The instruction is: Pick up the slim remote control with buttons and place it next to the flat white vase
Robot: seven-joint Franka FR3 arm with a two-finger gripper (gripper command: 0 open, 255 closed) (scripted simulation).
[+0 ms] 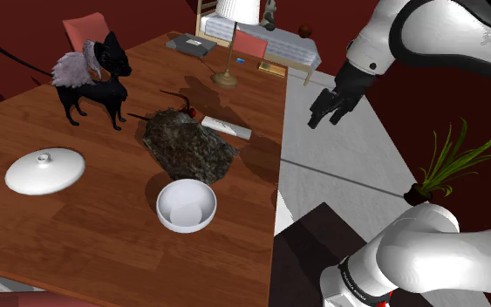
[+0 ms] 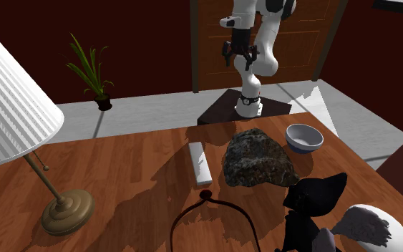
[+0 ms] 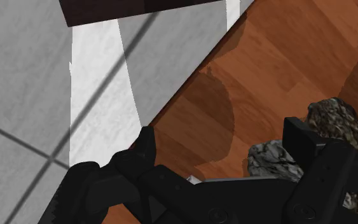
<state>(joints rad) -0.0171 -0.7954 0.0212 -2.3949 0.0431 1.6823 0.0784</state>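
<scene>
- Brown wooden counter (image 1: pixel 104 227), grey tiled floor alongside, dark red walls.
- Slim white remote (image 1: pixel 227 128) flat on counter, just beside a dark mottled rock (image 1: pixel 187 144), on the side toward the lamp base (image 1: pixel 225 79).
- Flat white vase (image 1: pixel 45 170) toward the shoulder view's left, well apart from remote, rock between them.
- White bowl (image 1: pixel 186 206) near rock.
- End effector (image 1: pixel 324 116) in the air off the counter's edge, above floor; fingers (image 3: pixel 142 146) spread wide, empty.
</scene>
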